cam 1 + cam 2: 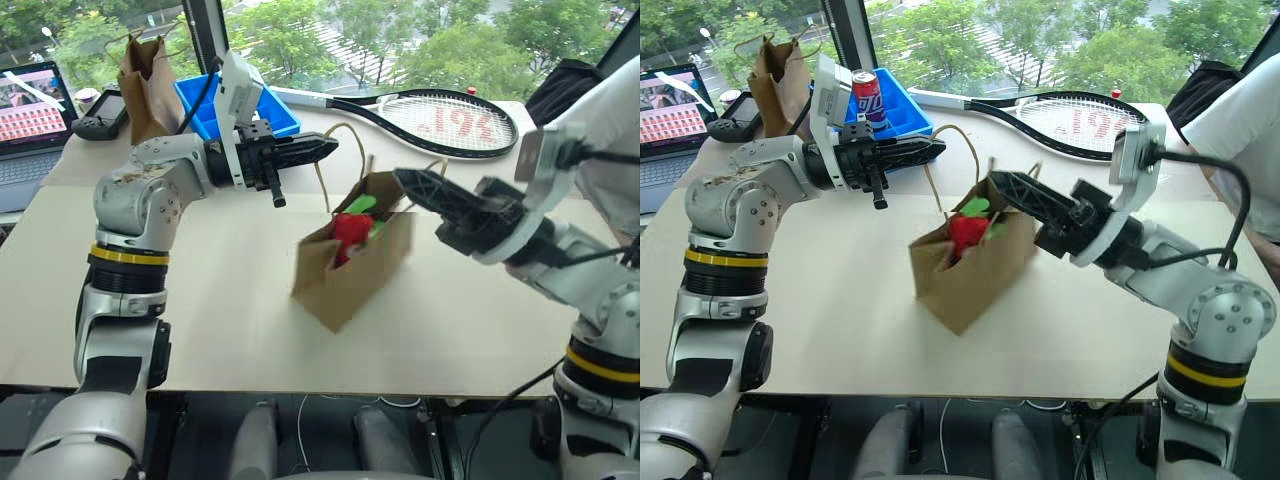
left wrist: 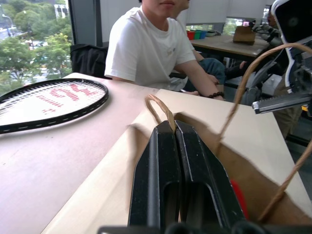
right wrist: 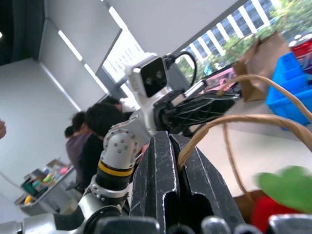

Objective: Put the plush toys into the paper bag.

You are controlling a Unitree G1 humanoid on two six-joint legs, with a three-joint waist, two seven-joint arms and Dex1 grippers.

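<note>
Both plush toys, the red chili (image 1: 964, 235) and the green one (image 1: 975, 207), sit inside the paper bag (image 1: 970, 268), which hangs tilted over the table (image 1: 820, 310). Left gripper (image 2: 171, 127) is pinched shut on one twine handle (image 1: 950, 150), right gripper (image 3: 168, 139) clamped on the other handle (image 3: 229, 122). I'd keep both lifts level so nothing tips out. Behind the bag: a tennis racket (image 1: 1060, 118), a blue bin (image 1: 902, 110) with a soda can (image 1: 868, 98), plus a narrower crumpled bag (image 1: 775, 80). A person (image 2: 151, 46) sits just beyond the racket, so swing carefully.
</note>
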